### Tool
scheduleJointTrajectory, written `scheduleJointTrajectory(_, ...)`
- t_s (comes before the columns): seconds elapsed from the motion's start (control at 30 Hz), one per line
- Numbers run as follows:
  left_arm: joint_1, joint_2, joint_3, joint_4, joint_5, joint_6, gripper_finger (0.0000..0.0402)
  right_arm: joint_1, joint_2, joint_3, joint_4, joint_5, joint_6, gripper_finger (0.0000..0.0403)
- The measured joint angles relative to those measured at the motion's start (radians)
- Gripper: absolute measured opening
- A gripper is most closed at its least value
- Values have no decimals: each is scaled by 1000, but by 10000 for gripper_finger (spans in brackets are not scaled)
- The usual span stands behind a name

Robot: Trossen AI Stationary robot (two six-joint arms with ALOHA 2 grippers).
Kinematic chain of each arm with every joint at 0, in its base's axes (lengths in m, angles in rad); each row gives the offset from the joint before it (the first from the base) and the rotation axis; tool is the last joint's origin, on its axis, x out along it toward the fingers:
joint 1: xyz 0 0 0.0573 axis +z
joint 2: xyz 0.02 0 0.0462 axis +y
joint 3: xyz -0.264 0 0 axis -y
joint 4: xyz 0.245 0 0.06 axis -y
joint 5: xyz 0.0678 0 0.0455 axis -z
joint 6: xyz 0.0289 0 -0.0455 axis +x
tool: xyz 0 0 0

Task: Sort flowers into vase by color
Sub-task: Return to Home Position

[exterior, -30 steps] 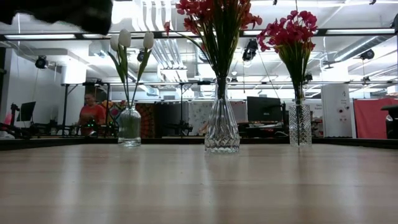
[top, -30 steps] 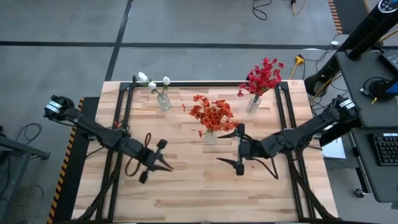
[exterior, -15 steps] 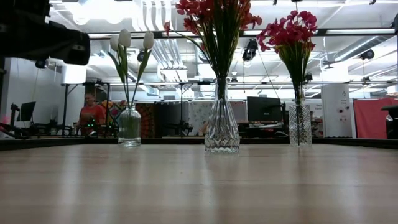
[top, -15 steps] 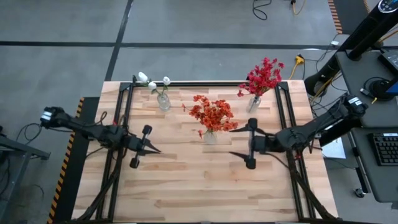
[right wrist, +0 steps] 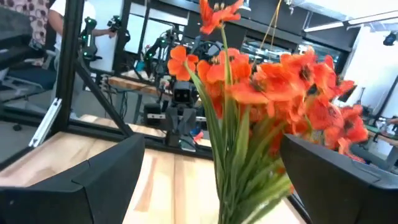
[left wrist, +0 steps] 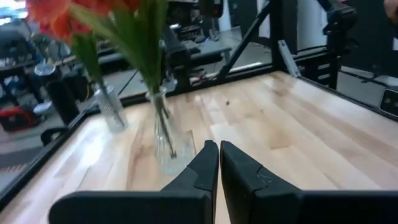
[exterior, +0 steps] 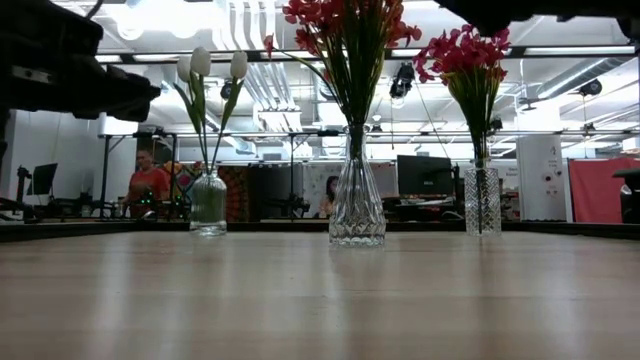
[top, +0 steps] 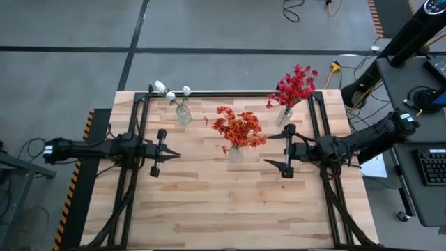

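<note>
Three glass vases stand on the wooden table. White flowers (top: 171, 93) are in the small vase (exterior: 208, 205) at the far left. Orange flowers (top: 237, 127) fill the middle vase (exterior: 357, 208), and red flowers (top: 296, 84) the far-right vase (exterior: 481, 200). My left gripper (top: 174, 155) is shut and empty, level, left of the orange vase (left wrist: 165, 134), its fingertips (left wrist: 219, 149) pointing toward it. My right gripper (top: 267, 148) stands open and empty just right of that vase. In the right wrist view the orange flowers (right wrist: 261, 87) show ahead between its fingers (right wrist: 99, 177).
Black frame rails (top: 136, 118) run along the table's left, right and far sides. Bare wood (top: 223, 209) lies between the vases and the near edge. A desk with a keyboard (top: 432, 167) stands beyond the right edge. People sit in the room behind (exterior: 148, 182).
My left gripper has drawn back toward the table's left and far edges and now points level toward the orange vase. My right gripper has pulled back toward the right edge, staying open. The vases and flowers have kept still.
</note>
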Motion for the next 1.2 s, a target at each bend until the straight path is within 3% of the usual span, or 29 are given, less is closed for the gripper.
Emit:
scheduleJointTrajectory(0.2,31,-17,-2,-50,-6,-36,0,7,-158,-122,22,-35,-24,366)
scheduleJointTrajectory(0.47,31,1,-1,-45,-363,-49,0,13,-544,-314,27,-33,-50,366)
scheduleJointTrajectory(0.63,31,23,-1,-45,-443,-65,0,13,-801,-377,-49,-17,-111,366)
scheduleJointTrajectory(0.8,31,42,-2,-69,-447,-51,0,14,-806,-378,-123,8,-169,366)
scheduleJointTrajectory(0.9,31,59,-2,-70,-443,-46,0,13,-798,-379,-179,106,-204,366)
scheduleJointTrajectory(1.07,31,84,-2,-70,-445,-45,0,13,-764,-379,-320,300,-73,366)
scheduleJointTrajectory(1.2,31,102,-2,-68,-445,-44,0,13,-744,-379,-407,315,11,366)
